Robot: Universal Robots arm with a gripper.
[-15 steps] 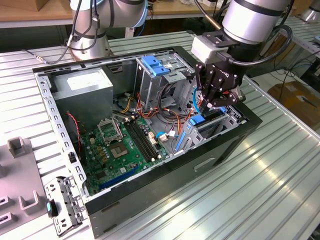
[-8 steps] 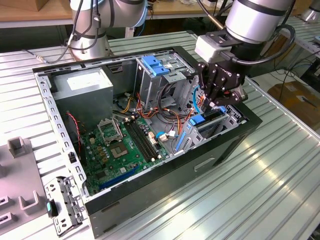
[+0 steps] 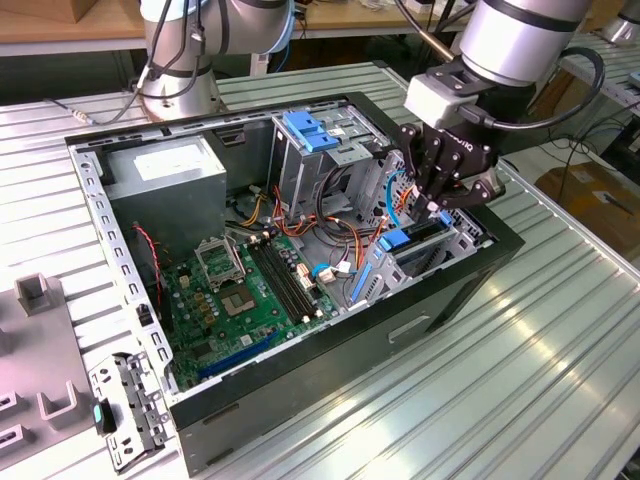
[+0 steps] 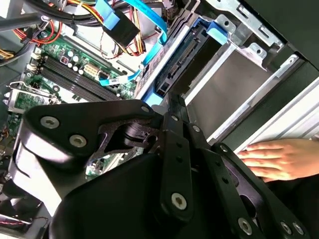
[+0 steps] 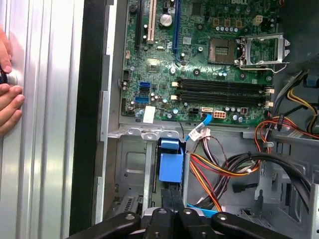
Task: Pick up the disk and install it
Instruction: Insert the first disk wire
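Going by the exterior view's left, grey plastic fixtures (image 3: 35, 295) and a loose metal bracket (image 3: 125, 410) lie on the ribbed worktop (image 3: 500, 380). Behind them stands the base of a second arm (image 3: 180, 60).

The open computer case (image 3: 300, 385) comes next. Inside it, in order, we find:
- the power supply (image 3: 165, 170) in the far corner;
- the green motherboard (image 3: 240, 290) on the case floor;
- the tall grey cage (image 3: 320, 165) topped by a blue latch (image 3: 308, 130);
- a bundle of orange, red and black cables (image 3: 345, 225) between the cage and the drive bay.

The disk (image 3: 418, 240) stands on edge in the drive bay at the end of the case on the exterior view's right. It sits between the bay's sheet-metal walls, with its blue carrier rails showing. In the first wrist view the cable bundle (image 5: 224, 169) runs just beside the disk (image 5: 170, 164), and a thin blue cable (image 5: 199, 127) crosses near its blue end. In the second wrist view a blue cable with a black plug (image 4: 119, 25) hangs close to the disk (image 4: 192, 55).

The gripper (image 3: 437, 208) hangs directly over the bay. In the first wrist view the gripper (image 5: 171, 191) is clenched, its finger bars side by side with barely a gap, and its tips meet the blue end of the disk. They do not pinch it.

A person's hand (image 4: 279, 157) rests on the worktop just outside the case wall. At the exterior view's far right, a cardboard box (image 3: 590, 190) sits beyond the worktop.
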